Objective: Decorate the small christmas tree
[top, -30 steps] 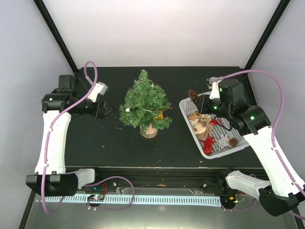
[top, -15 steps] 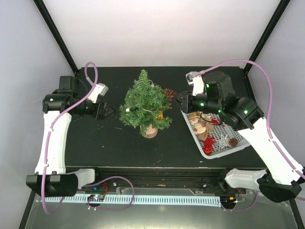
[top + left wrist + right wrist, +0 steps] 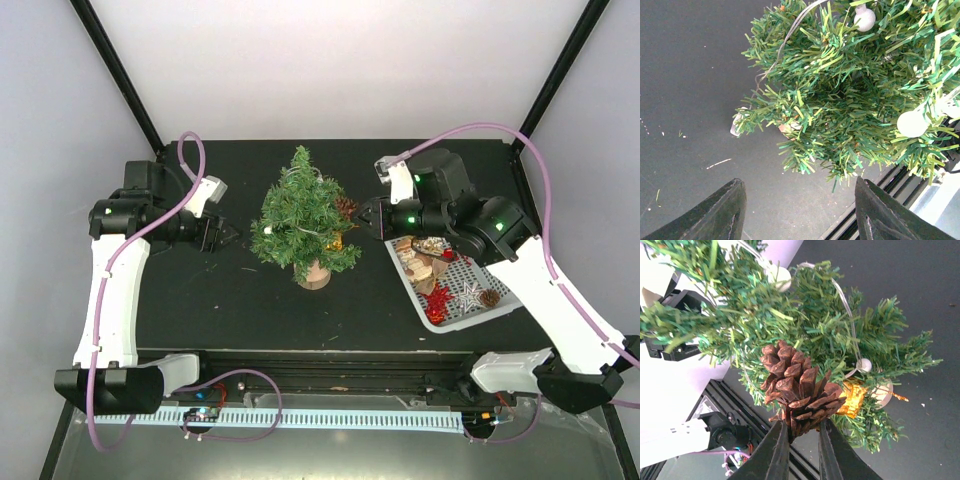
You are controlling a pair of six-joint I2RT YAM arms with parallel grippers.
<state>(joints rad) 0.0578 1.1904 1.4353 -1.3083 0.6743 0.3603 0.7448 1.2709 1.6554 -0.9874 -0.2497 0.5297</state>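
The small christmas tree (image 3: 303, 218), dark green on a light-wood stump, stands mid-table and bears white balls and a gold ornament (image 3: 338, 241). My right gripper (image 3: 361, 217) is shut on a brown pine cone (image 3: 345, 206) and holds it against the tree's right side. In the right wrist view the pine cone (image 3: 799, 388) sits between the fingers (image 3: 775, 455) in front of the branches (image 3: 790, 315). My left gripper (image 3: 227, 234) is open and empty, just left of the tree. In the left wrist view the tree (image 3: 850, 90) fills the upper part.
A white mesh basket (image 3: 408, 280) with wooden pieces, red and white stars and a pine cone sits to the right of the tree. Black frame posts rise at the back corners. The table's front rail runs along the near edge.
My right gripper has carried the pine cone left from above the basket to the tree's right side. The left arm has not moved.
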